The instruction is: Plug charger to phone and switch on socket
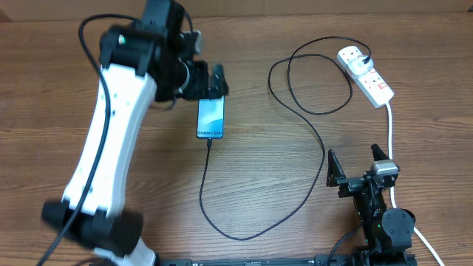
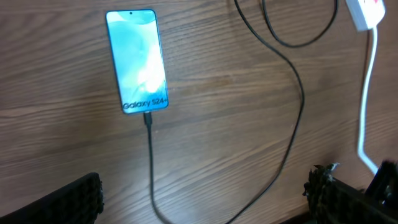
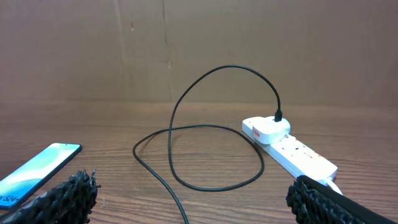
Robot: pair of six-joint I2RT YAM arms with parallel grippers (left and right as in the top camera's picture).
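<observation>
Since thin black charger cable [image 2: 149, 163] looks seated in slim teal-screened phone [image 2: 137, 59], white power strip [image 1: 367, 74] at 2 o'clock needs switching; left gripper [image 2: 199, 202], right gripper [image 1: 357, 166] wide, empty.

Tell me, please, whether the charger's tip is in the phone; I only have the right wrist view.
Observer: It appears so: the left wrist view shows the charger's connector meeting the phone at its short edge by the Galaxy S24 text.
Operator: Thank you; where is the left gripper?
Observer: The left gripper is open and empty, raised above the table near the phone.
Operator: And my right gripper relative to the power strip?
Observer: Overhead, the right gripper is open, clearly apart from the power strip, with the strip's thick white cord passing beside it.
</observation>
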